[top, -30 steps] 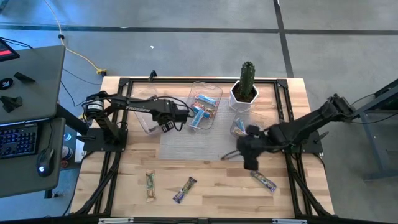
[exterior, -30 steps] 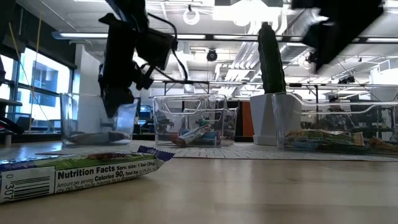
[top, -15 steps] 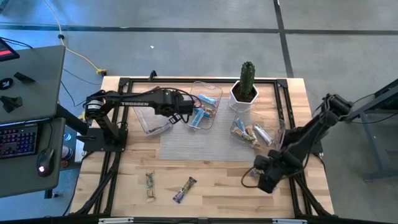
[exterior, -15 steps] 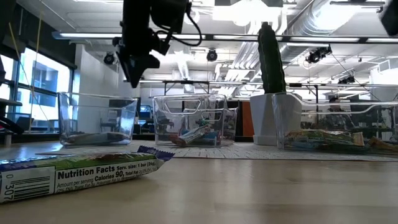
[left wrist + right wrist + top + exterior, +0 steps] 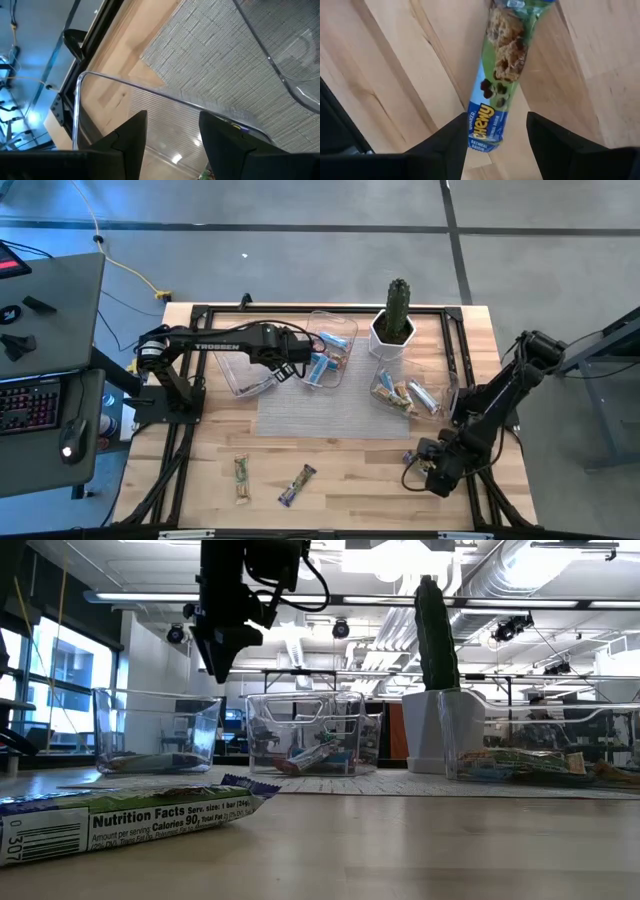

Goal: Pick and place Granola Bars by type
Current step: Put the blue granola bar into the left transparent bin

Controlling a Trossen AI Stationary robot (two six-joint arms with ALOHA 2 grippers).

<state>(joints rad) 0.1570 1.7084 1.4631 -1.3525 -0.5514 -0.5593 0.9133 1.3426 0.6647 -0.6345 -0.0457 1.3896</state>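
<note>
The near bar (image 5: 120, 818) read "Nutrition Facts" and "Calories 90", another wrapper (image 5: 496, 90) said "Chewy", and the left arm (image 5: 215, 346) had "TROSSEN" on it.

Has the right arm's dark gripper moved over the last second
Yes. In the high view the right gripper has travelled from beside the clear plastic tray toward the table's near edge, and is now open over the green-and-blue wrapped granola bar.
</note>
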